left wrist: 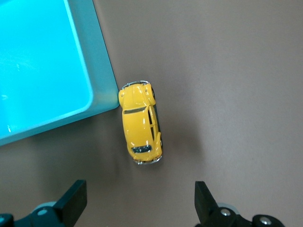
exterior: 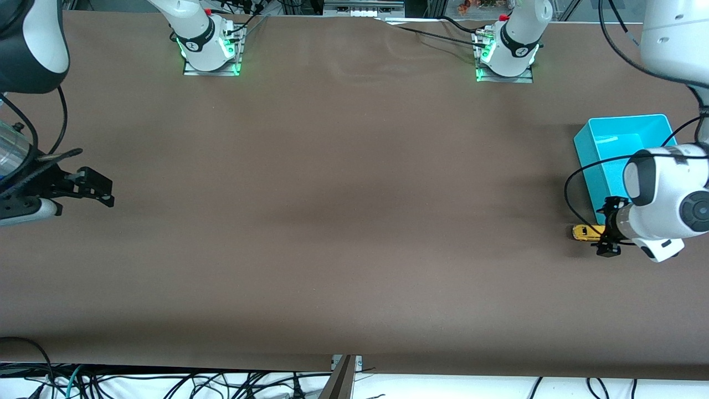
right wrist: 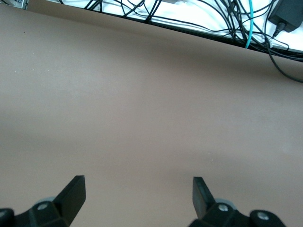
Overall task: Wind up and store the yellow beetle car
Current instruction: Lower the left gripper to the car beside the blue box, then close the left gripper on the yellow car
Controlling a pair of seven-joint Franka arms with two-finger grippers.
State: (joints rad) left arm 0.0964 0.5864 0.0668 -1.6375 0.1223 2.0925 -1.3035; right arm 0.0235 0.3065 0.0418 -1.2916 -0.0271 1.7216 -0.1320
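Observation:
The yellow beetle car [exterior: 585, 232] [left wrist: 140, 123] rests on the brown table at the left arm's end, just nearer the front camera than the cyan bin [exterior: 609, 166] [left wrist: 102, 61], its nose almost touching the bin's corner. My left gripper [exterior: 608, 227] [left wrist: 140, 198] hovers right beside the car, open, with nothing between its fingers. At the right arm's end of the table my right gripper [exterior: 102, 191] [right wrist: 138, 194] waits open above bare cloth, nothing in it.
The cyan bin holds nothing that I can see. Both arm bases [exterior: 209, 47] [exterior: 505, 55] stand along the table's edge farthest from the front camera. Loose cables [exterior: 166, 385] lie past the table's edge nearest that camera.

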